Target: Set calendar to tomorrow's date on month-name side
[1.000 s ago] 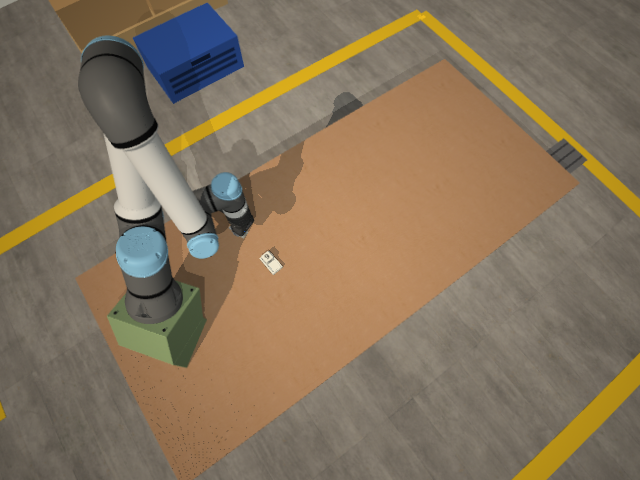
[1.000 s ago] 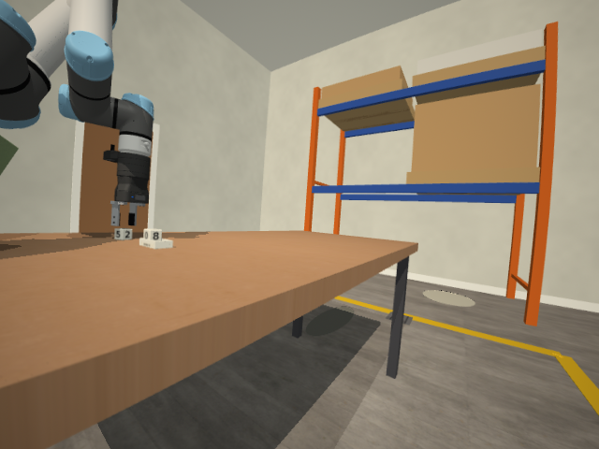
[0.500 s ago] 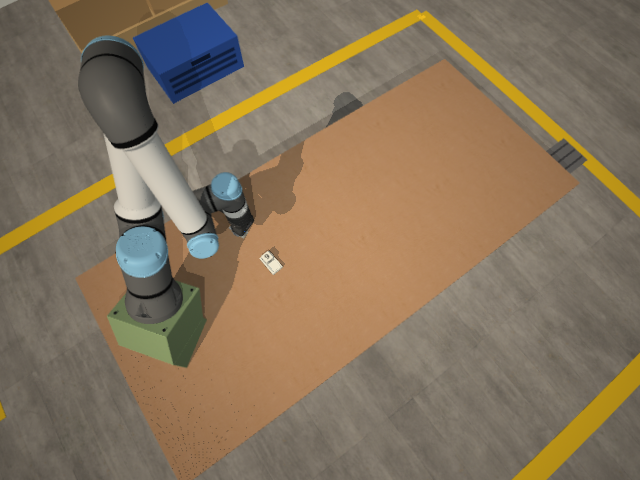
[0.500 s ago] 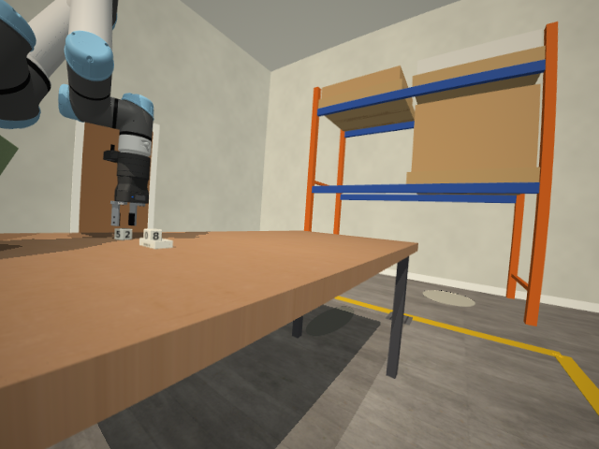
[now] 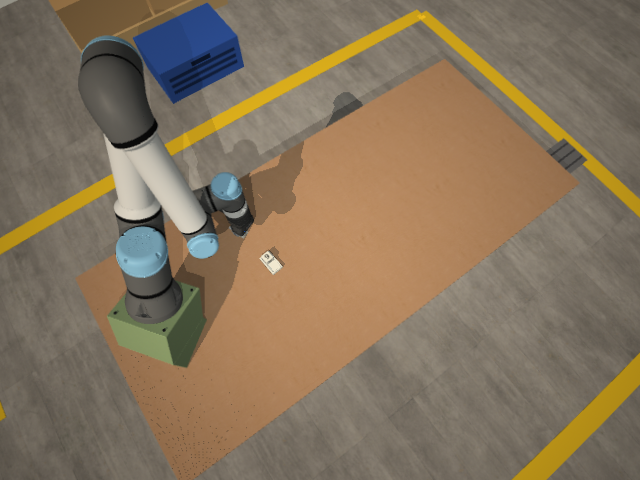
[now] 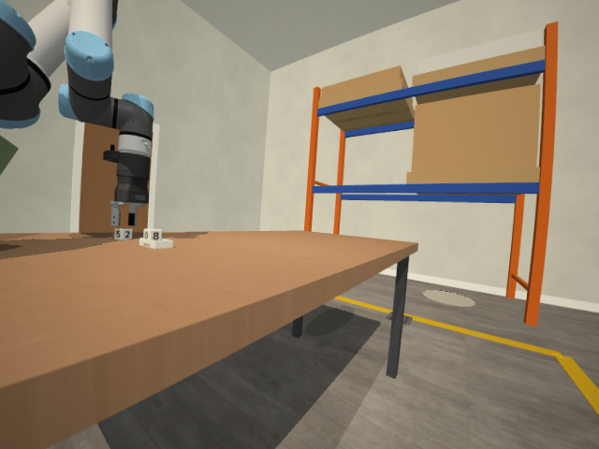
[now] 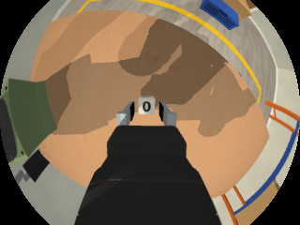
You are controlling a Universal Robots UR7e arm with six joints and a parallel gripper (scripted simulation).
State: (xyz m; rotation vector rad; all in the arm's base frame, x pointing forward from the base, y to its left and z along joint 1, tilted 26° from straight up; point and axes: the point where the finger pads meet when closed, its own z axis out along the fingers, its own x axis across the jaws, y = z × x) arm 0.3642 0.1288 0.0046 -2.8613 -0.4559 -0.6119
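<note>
The white tray (image 5: 277, 267) (image 6: 159, 244) lies flat on the table (image 5: 413, 180) (image 6: 241, 275). One white cube (image 5: 267, 256) (image 6: 152, 235) stands in it, its side faces showing 0 and 8. The second cube (image 6: 122, 234) (image 7: 146, 105) stands on the bare table beside the tray, towards the arm's base. It has 0 on top and 5 and 2 on its sides. My gripper (image 5: 241, 233) (image 6: 123, 223) (image 7: 146, 108) is open and points straight down over this cube. Its fingertips are at about the cube's top, one on each side, and hold nothing. In the top view the gripper hides this cube.
The arm's green base (image 5: 155, 330) stands at the table's left end, close to the tray. A blue box (image 5: 191, 51) sits on the floor behind it. An orange-and-blue rack (image 6: 430, 188) with cartons stands beyond the table's far edge.
</note>
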